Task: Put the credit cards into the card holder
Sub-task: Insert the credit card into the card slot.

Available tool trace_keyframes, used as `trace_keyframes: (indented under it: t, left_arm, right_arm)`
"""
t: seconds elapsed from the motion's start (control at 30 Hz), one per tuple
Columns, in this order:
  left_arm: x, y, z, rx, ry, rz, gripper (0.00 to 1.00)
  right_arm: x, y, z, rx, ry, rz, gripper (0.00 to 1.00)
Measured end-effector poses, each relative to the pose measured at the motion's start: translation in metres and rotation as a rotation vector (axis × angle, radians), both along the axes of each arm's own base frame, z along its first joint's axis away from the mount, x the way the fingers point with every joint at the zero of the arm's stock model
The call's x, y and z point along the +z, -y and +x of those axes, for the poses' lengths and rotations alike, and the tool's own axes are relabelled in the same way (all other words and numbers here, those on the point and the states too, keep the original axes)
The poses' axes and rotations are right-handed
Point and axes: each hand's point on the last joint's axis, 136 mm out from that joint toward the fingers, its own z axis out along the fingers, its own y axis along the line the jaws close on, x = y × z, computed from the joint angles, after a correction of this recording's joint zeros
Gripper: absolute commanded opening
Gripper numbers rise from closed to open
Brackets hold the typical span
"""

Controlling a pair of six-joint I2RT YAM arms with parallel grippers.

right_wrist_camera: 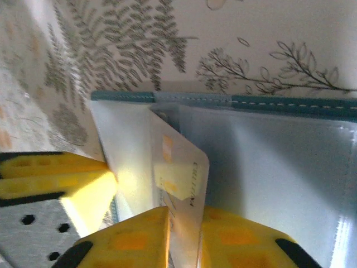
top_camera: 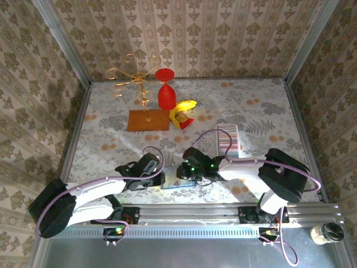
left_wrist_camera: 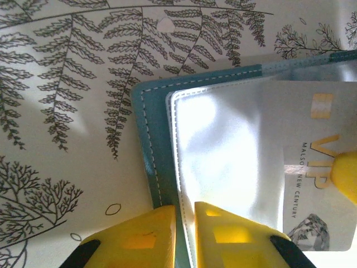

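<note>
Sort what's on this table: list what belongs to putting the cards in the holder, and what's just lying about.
In the job: card; teal card holder with clear sleeves; left gripper pinching its edge; right gripper, card between its fingers.
Lying about: gold wire stand; red goblet; yellow toy; striped tray, role unclear.
</note>
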Motion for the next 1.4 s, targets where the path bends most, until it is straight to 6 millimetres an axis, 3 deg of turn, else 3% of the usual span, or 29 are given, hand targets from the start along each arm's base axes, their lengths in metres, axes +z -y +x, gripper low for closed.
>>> trace_keyframes:
  t: [0.27,1.17,1.4]
  left_arm:
    - [0.0,0.001,0.0,-0.002,0.002,-0.003,0.15]
    - [0.0,0.004,-0.001,-0.005,0.003,-0.009,0.14]
    - [0.001,0.003,-0.001,0.005,0.003,-0.016,0.14]
  right_arm:
    - [-0.007,0.009,-0.007,0.031,-0.006,-0.1,0.23]
    - [-0.002,-0.024,-0.003,0.052,-0.004,-0.045,0.19]
    - [-0.001,-0.025,-0.003,0.037,-0.01,-0.037,0.29]
